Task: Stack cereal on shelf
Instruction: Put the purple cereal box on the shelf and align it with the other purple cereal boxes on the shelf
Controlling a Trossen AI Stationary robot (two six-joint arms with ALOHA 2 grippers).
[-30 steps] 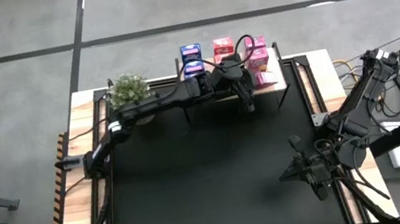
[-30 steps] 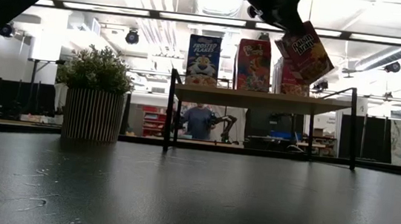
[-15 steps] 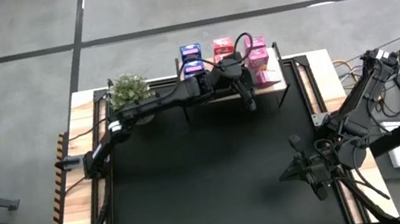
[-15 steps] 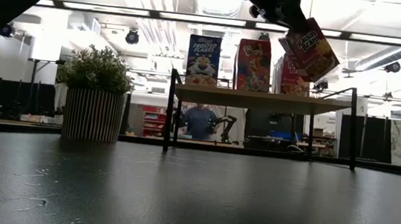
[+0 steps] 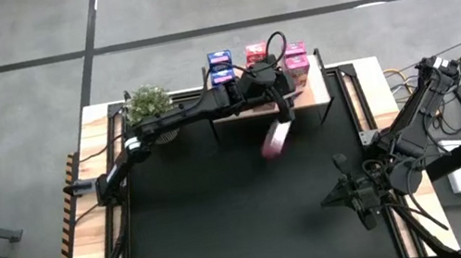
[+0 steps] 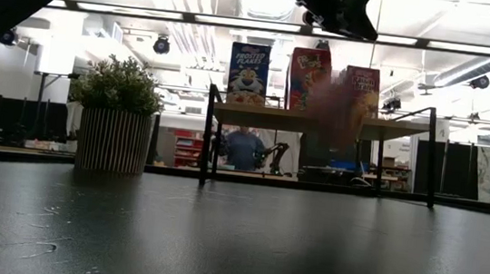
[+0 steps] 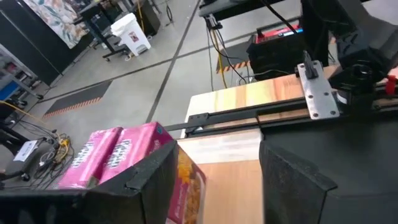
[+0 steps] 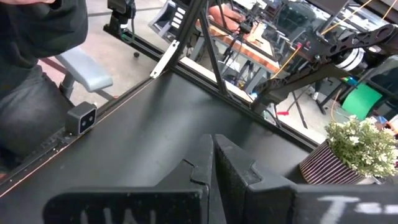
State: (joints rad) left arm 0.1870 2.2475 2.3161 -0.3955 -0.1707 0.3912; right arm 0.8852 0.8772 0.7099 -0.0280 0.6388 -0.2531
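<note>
Dropped since half a second ago, a pink cereal box [image 5: 275, 138] falls blurred off the shelf's [image 5: 316, 93] front edge (left gripper [image 5: 273, 94] open, empty). Next: retrieve it. Right gripper [image 5: 355, 194] waits shut.

Open desk [image 5: 228, 223] across centre and near edge. Far edge obstructed: shelf [image 5: 317, 96] carrying upright cereal boxes [image 5: 221, 67], left arm above it, potted plant [image 5: 148, 103] at far left corner. Blurred pink box [image 5: 275, 138] in front of shelf.
</note>
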